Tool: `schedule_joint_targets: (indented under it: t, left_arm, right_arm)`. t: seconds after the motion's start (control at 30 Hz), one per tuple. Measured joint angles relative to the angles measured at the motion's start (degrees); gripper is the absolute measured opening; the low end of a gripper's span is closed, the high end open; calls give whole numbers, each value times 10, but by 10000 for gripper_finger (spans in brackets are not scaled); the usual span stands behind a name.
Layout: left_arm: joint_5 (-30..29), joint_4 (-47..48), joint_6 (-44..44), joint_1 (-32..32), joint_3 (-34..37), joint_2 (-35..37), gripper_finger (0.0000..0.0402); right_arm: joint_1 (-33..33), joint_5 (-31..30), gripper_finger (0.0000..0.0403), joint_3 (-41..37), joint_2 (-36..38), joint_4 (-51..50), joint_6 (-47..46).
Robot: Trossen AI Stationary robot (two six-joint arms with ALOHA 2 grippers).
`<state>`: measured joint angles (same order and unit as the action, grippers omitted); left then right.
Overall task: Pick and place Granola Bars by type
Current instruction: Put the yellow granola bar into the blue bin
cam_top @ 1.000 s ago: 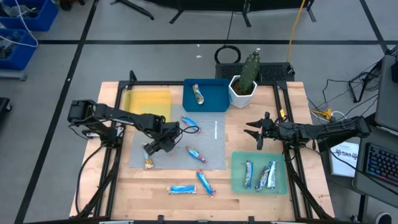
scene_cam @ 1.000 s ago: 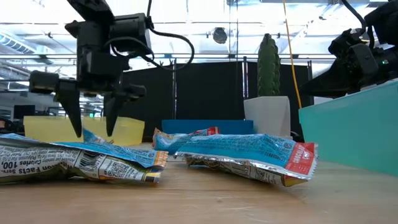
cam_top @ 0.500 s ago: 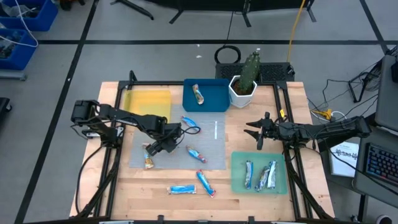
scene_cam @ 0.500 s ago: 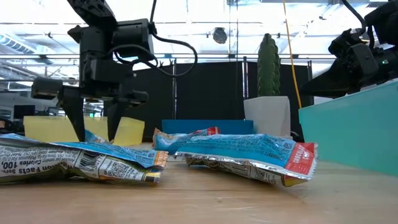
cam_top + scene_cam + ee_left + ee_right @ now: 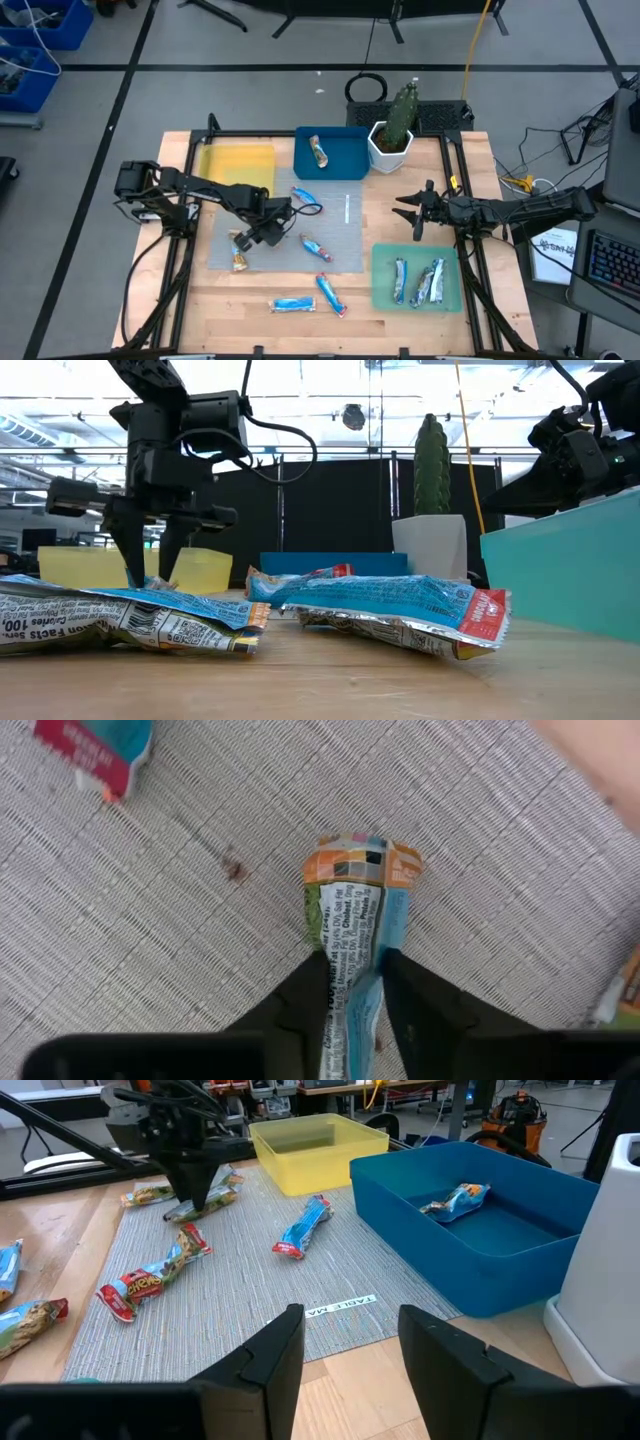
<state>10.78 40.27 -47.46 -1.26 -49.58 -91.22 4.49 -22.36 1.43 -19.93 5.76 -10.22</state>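
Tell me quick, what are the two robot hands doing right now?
Left gripper: closing on a bar on the mat.
Right gripper: open, holding nothing.

The light wooden table top (image 5: pixel 250 330) carries a grey woven mat (image 5: pixel 345 240), a yellow tray (image 5: pixel 238 165), a blue tray (image 5: pixel 345 155), a green tray (image 5: pixel 380 295) and a white plant pot (image 5: pixel 388 150). Two blue-wrapped bars (image 5: pixel 292 304) lie directly on the wood.
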Motion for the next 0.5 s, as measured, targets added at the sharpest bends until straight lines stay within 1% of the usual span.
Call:
schedule_joint_targets:
  t: [0.13, 0.3, 0.5]
  left_arm:
    - [4, 0, 8, 0, 0, 0, 65]
    - [-1, -1, 53, 0, 0, 0, 10]
    - [-4, -1, 75, -2, 0, 0, 4]
  right_arm:
    - [0, 0, 157, 0, 0, 0, 0]
    - [0, 0, 157, 0, 0, 0, 0]
    - [0, 0, 157, 0, 0, 0, 0]
